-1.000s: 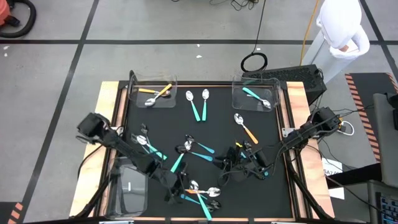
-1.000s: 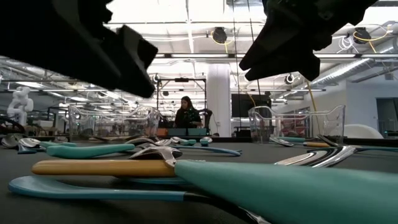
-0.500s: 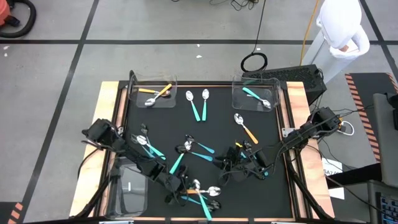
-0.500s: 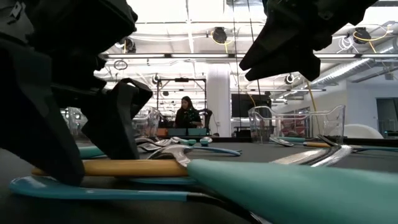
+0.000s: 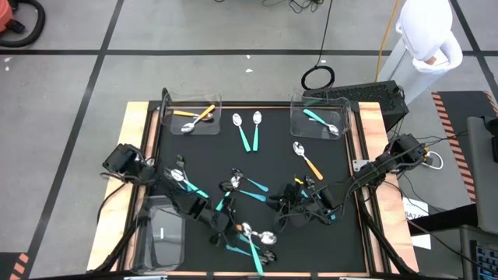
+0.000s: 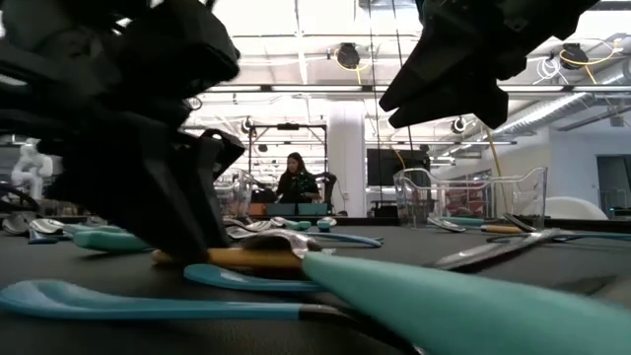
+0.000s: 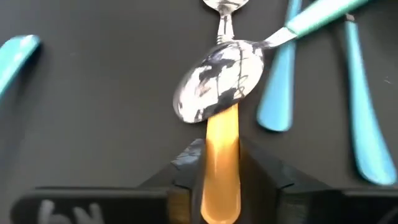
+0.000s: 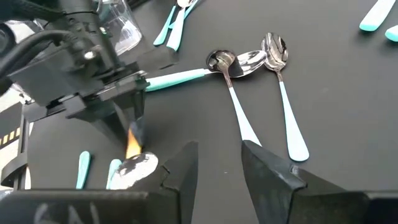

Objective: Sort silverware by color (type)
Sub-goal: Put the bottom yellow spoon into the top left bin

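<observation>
Silverware with orange or teal handles lies scattered on the black mat. Near the front edge is a heap (image 5: 250, 237) of several pieces, among them an orange-handled spoon (image 7: 221, 134); a silver spoon bowl (image 7: 217, 81) lies across it. My left gripper (image 5: 228, 228) (image 7: 221, 165) is shut on that orange handle at the heap's left. My right gripper (image 5: 282, 206) (image 8: 219, 158) hangs open above the mat, right of the heap, with nothing between its fingers. My left gripper pinches the orange handle (image 7: 221, 146) by its two sides between both fingers (image 7: 186, 167), near its free end. The fingers slant down from the table's left, in line with the handle. The spoon's far part lies under a silver bowl in the heap.
Clear bins stand at the far left (image 5: 192, 113) with orange-handled spoons, at the far right (image 5: 317, 117) with a teal one, and at the near left (image 5: 159, 233). Loose teal spoons (image 5: 247, 132) and one orange spoon (image 5: 307, 159) lie mid-mat. A person sits far behind the table.
My left gripper has come down onto the mat at the heap's left, tipping steeper. Its fingers stood apart on either side of the orange handle and have now shut on it. The handle and the teal pieces beside it have shifted a little.
</observation>
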`<action>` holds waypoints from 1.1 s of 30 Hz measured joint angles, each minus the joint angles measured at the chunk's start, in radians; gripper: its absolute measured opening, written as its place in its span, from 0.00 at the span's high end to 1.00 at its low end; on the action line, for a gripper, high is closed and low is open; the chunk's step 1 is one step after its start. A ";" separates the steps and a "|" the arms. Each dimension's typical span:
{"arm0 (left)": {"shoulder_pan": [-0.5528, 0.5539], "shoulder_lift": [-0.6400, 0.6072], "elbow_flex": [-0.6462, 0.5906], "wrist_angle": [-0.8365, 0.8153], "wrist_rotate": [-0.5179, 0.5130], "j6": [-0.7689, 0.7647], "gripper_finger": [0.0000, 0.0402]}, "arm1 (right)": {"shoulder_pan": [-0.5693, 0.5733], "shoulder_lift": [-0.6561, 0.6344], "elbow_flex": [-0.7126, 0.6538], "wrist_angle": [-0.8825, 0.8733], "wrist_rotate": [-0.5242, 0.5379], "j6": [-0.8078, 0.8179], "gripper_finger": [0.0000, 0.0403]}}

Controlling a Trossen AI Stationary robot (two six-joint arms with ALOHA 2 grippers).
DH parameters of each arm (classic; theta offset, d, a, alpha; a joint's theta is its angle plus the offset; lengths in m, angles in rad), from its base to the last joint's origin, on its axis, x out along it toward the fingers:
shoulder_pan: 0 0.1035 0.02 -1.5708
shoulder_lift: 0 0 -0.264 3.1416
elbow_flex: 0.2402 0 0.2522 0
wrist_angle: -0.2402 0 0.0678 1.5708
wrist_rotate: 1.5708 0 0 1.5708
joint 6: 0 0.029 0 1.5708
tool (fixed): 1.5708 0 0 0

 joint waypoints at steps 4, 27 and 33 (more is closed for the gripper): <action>0.045 -0.002 0.002 -0.031 0.001 -0.049 0.85 | 0.000 0.000 0.000 0.000 0.000 0.004 0.71; 0.134 -0.094 -0.003 -0.008 -0.021 -0.076 0.70 | 0.011 0.000 0.001 -0.002 0.027 0.015 0.71; 0.134 -0.094 -0.003 -0.020 -0.030 -0.074 0.64 | 0.016 0.000 0.001 0.000 0.027 0.016 0.71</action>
